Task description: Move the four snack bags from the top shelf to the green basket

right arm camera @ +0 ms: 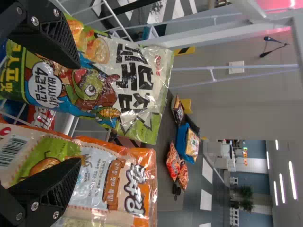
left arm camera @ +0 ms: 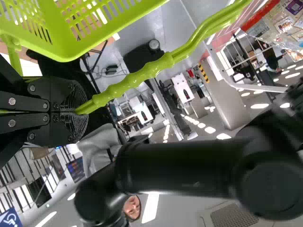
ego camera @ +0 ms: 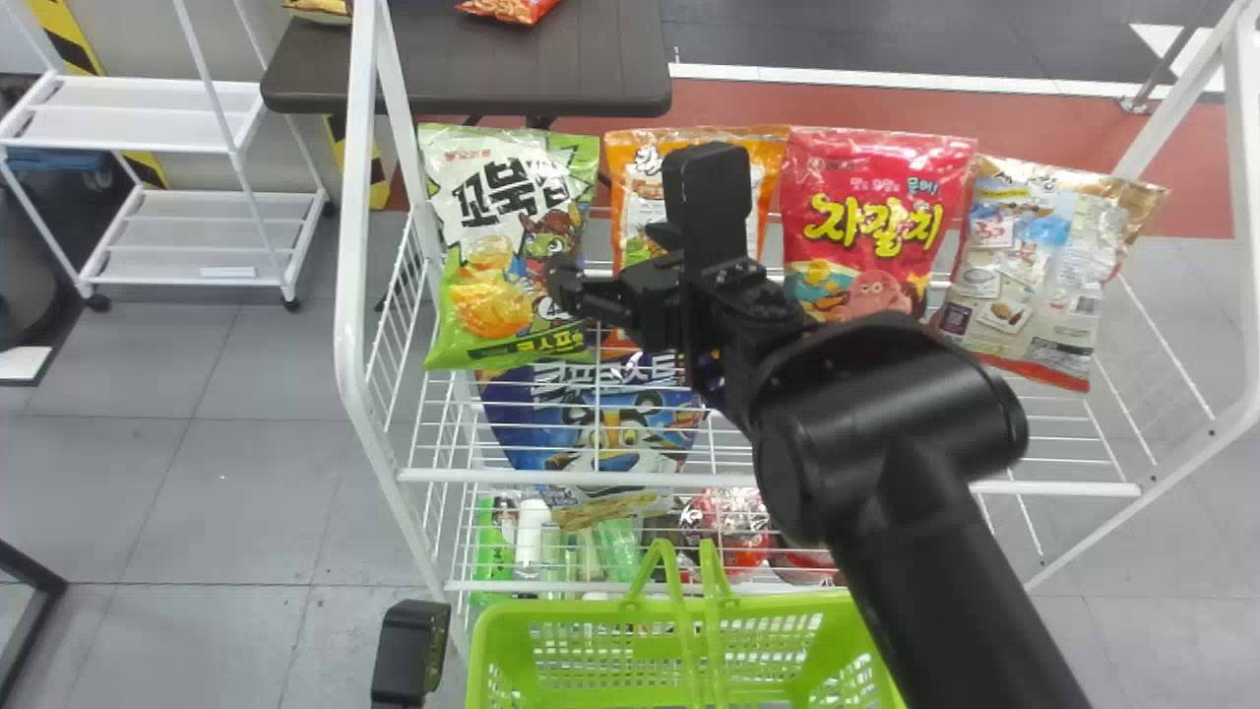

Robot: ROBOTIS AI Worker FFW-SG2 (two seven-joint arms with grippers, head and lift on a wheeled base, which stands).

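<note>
A: Head view first: what is there to lift?

B: Four glossy film pouches in a row on the white wire shelf [ego camera: 768, 480]: a green-and-white snack bag [ego camera: 497, 197] at the left end, an orange-edged snack bag [ego camera: 640, 162] beside it, then a red snack bag [ego camera: 876, 192] and a tilted beige snack bag with a red bottom edge [ego camera: 1029, 266]. None is in the green plastic basket [ego camera: 551, 609] below.

A: And the right gripper [ego camera: 610, 264]?

B: In front of the first two, its jaws empty. I'd expect each bag to weigh little: a cushion of air, soft skin, brittle contents.

A: So a hard squeeze would crush them?

B: Likely, while too slack a one could let the slick film slide.

A: Left wrist view?

B: The left gripper [left arm camera: 79, 111] has its jaws closed on the basket's green plastic handle [left arm camera: 137, 78], which looks stiff enough to bear a firm grip.

A: Right wrist view, then. Where to take hold?

B: The right jaws stand wide apart, one over the green-and-white bag's face, the other over the orange-edged one's. I can't tell whether either touches.

A: Straddling two, so?

B: Centre on one, I'd say, and pinch across its body, below the flat top seam. The seam alone might slip out.
</note>
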